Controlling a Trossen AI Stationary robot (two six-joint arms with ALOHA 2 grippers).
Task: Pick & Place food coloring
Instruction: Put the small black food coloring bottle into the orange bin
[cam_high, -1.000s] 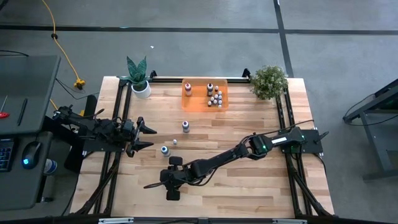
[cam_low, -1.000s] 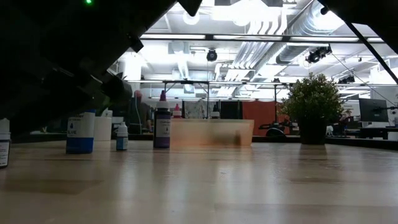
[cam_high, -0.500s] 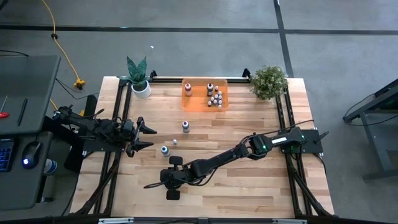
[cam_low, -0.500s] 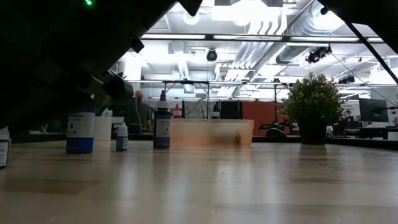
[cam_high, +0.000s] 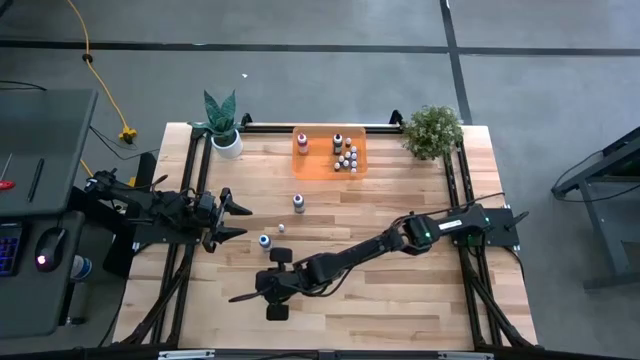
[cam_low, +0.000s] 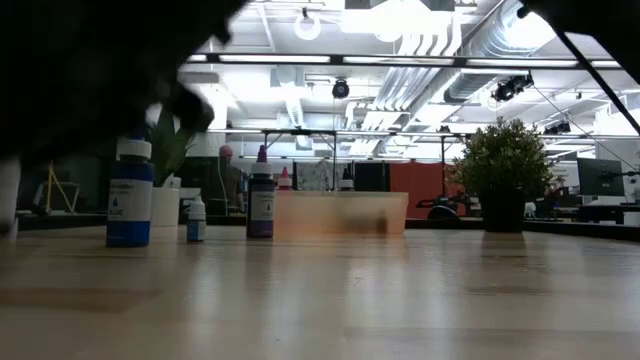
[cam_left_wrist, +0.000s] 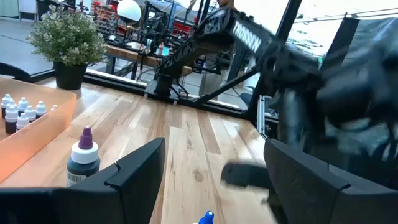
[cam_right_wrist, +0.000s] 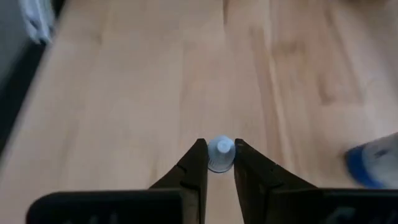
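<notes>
Bottles of food coloring cluster in the translucent orange tray at twelve o'clock. Right gripper, at seven o'clock, pinches a small white-capped bottle. Left gripper waits wide at nine o'clock.

"TROSSEN" on right arm, "BLUE" on blue bottle

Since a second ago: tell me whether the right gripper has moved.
Yes. In the low view the right gripper, closed on a small bottle, has drawn up and left, uncovering the blue bottle's cap.
</notes>
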